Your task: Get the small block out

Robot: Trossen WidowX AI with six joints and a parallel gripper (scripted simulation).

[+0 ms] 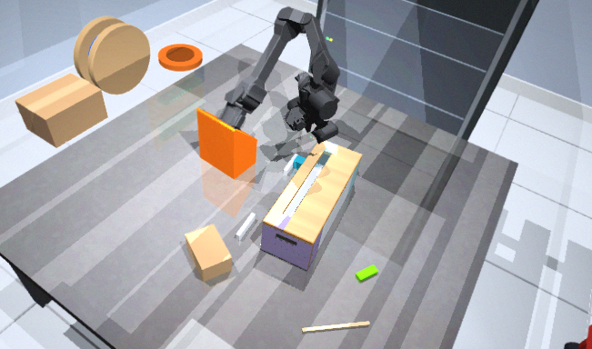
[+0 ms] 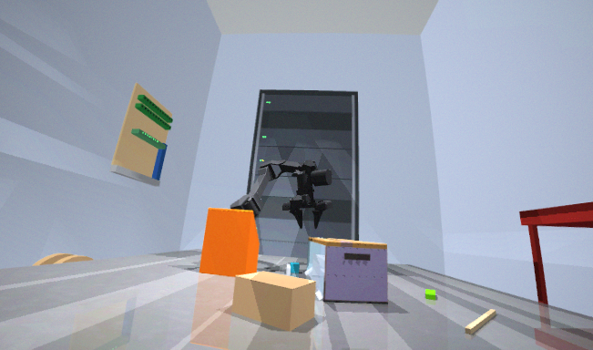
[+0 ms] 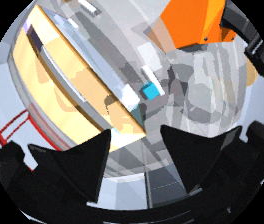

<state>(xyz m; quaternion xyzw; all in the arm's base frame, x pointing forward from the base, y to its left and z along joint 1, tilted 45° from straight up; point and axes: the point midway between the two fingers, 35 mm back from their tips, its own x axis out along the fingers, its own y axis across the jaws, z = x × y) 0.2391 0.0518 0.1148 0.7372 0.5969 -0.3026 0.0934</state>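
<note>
The block [image 1: 298,163] [image 2: 294,269] [image 3: 151,90] is out of the box [image 1: 285,250] [image 2: 356,278] [image 3: 38,102] and on the table, so the release looks done and the closed pocket avoided. In the top view it lies just off the box's clear front, at eleven o'clock from the box's middle, with a white strip [image 1: 287,168] [image 2: 288,270] [image 3: 153,80] close beside it on its nine o'clock side.

The claw [image 1: 311,129] [image 2: 309,227] [image 3: 136,131] is partly spread, with nothing between its fingers, and hangs above table height near the box's twelve o'clock end. In the wrist view the block sits toward one o'clock from the fingertips, so they are not over it.

What is left is the whole pick: line up over the block, go down, close, lift, carry it well clear of the box and hold it still. The box stands upright. Its near wall and the strip probably leave little room for the fingers, so a careless descent could nudge the box or catch the strip.
</note>
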